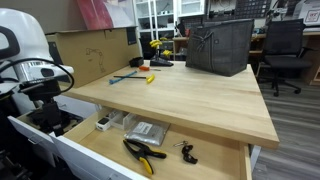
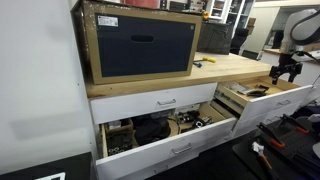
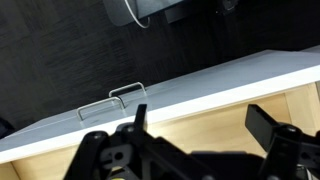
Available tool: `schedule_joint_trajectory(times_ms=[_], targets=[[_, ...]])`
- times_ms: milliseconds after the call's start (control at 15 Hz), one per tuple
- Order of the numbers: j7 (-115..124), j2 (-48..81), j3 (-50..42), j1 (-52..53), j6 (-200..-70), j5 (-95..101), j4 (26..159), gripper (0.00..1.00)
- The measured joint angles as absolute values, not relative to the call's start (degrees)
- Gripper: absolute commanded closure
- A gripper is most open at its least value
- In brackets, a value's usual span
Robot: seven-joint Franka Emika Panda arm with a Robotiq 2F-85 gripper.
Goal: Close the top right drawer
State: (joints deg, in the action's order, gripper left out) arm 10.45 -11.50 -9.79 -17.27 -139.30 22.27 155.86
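Observation:
The top right drawer (image 2: 262, 97) stands pulled out under the wooden bench top. In an exterior view its pale wood floor (image 1: 170, 140) and long white front panel (image 1: 88, 158) show. In the wrist view the white front panel (image 3: 200, 85) and its small silver bar handle (image 3: 110, 96) lie just beyond the fingers. My gripper (image 3: 200, 122) is open and empty, over the drawer's front panel. It also shows in both exterior views (image 1: 45, 95) (image 2: 285, 72), above the drawer's end.
Yellow-handled pliers (image 1: 143, 155), a flat packet (image 1: 148, 131) and small dark parts (image 1: 187, 152) lie in the drawer. Another drawer of dark clutter (image 2: 165, 128) is open to its side. A dark bin (image 1: 218, 47) and a large box (image 2: 140, 42) stand on the bench.

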Motion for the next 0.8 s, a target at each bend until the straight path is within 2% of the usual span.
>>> schedule_joint_trajectory(times_ms=[600, 667, 800], targets=[[10.57, -7.62, -10.63, -18.26, -142.16, 30.31, 156.67, 0.95], [10.75, -7.40, -10.71, -18.28, -142.83, 31.30, 156.84, 0.99], [11.85, -6.87, -10.99, -18.29, -144.72, 33.80, 157.37, 1.00]])
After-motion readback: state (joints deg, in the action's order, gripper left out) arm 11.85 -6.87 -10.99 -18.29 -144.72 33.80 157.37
